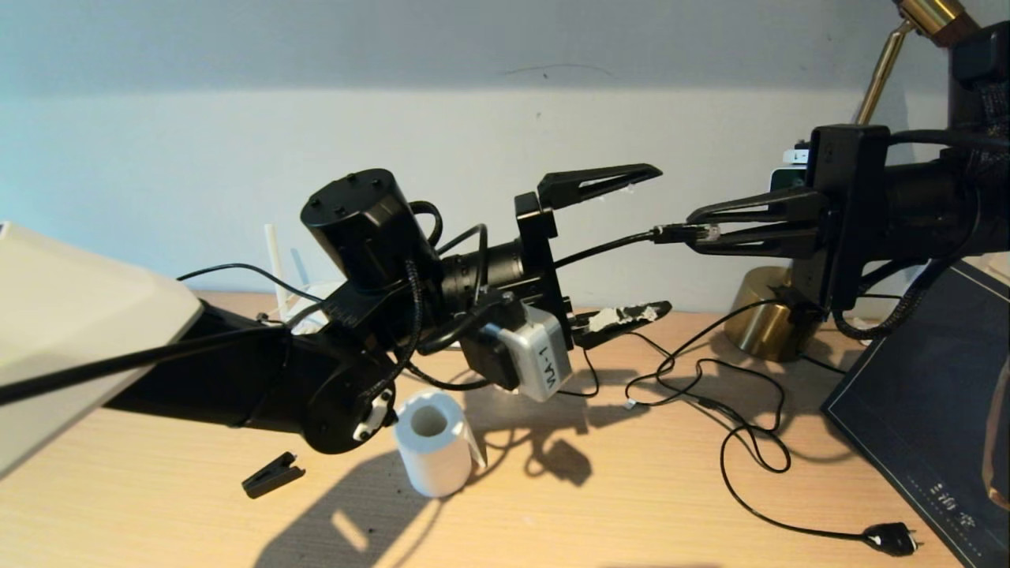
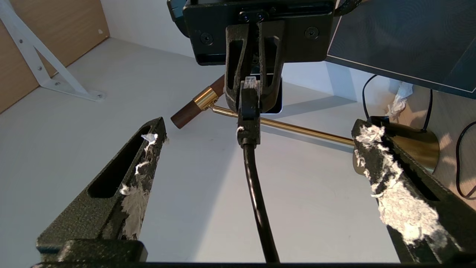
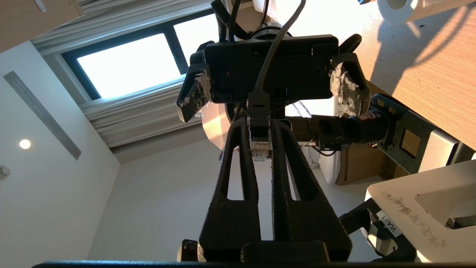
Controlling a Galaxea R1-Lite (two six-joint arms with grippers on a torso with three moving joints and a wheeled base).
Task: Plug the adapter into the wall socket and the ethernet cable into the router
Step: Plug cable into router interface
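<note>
Left gripper [image 1: 623, 248] up close above the desk [image 1: 600, 505], jaws spread wide around the ethernet cable [image 1: 607, 246] without touching it. Facing it, right gripper [image 1: 694, 233] has its jaws clenched on the cable's plug, in mid-air. Router [image 1: 304, 296] sits behind the left arm.

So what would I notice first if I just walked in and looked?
Probably the two black robot hands facing each other in mid-air above the wooden desk. The right gripper pinches the plug end of the ethernet cable, while the left gripper has its fingers spread wide around the cable. Below them stands a white paper roll.
</note>
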